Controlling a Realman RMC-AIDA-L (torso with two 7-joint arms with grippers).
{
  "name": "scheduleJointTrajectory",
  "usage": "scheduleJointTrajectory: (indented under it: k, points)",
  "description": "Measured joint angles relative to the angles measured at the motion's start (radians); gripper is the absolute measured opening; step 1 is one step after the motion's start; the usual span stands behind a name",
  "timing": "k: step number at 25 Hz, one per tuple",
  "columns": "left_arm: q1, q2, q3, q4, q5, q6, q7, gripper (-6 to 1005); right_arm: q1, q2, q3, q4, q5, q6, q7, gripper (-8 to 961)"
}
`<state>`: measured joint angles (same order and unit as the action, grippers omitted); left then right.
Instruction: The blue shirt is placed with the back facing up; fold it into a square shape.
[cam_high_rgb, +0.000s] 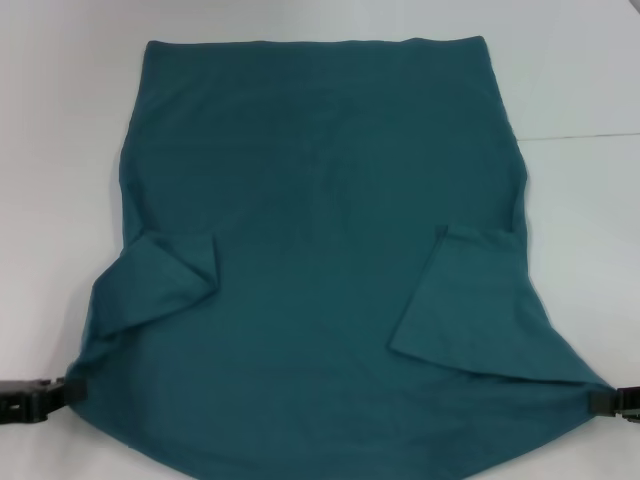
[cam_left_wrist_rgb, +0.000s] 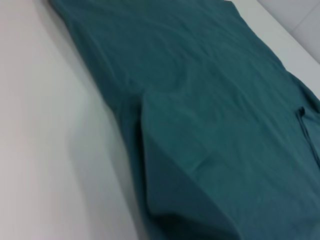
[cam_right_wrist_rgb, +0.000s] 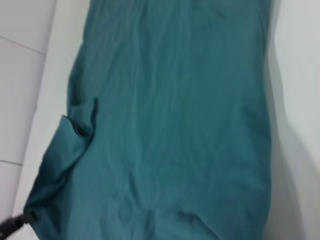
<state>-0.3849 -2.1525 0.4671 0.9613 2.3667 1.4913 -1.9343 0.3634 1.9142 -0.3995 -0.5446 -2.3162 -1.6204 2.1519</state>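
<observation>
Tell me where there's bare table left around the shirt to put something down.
Bare table lies along the blue shirt on the robot's left, along its right side, and in a strip beyond its far hem. The near corners are crowded: the left gripper and right gripper pinch the shirt there.

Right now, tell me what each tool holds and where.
Both hold the blue shirt: left tool at its near left corner, right tool at its near right corner.

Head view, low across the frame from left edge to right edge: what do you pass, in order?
Left hand at the shirt's corner → blue shirt, sleeves folded in → right hand at the opposite corner.
</observation>
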Motion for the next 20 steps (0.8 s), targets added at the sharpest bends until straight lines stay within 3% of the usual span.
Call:
scheduleJointTrajectory:
  k: [8,20]
  points:
    - [0.057,-0.009,-0.010,0.045,-0.005,0.023,0.003,133,-0.013,0.001,0.069,0.000,0.000,-0.019,-0.039,30]
    - [0.081,-0.011,-0.020,0.059,-0.009,0.063,0.014,156,-0.058,0.005,0.137,0.000,0.002,-0.063,-0.103,29]
